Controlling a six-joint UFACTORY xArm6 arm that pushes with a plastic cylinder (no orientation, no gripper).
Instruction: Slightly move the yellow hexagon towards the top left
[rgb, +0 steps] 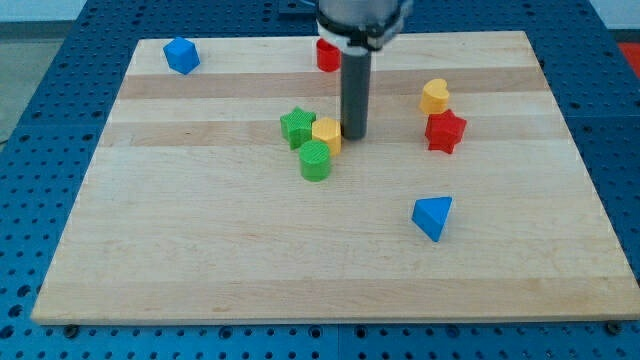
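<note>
The yellow hexagon (327, 133) lies near the board's middle, touching a green star (297, 127) on its left and a green round block (315, 160) just below it. My tip (355, 135) stands on the board right beside the hexagon's right edge, touching it or nearly so. The dark rod rises straight up from there to the arm at the view's top.
A blue block (181, 55) sits at the top left corner. A red block (327, 55) is partly hidden behind the rod at the top. A yellow heart (435, 96) and a red star (445, 131) are to the right. A blue triangle (432, 217) lies lower right. The wooden board (200, 260) ends in blue pegboard.
</note>
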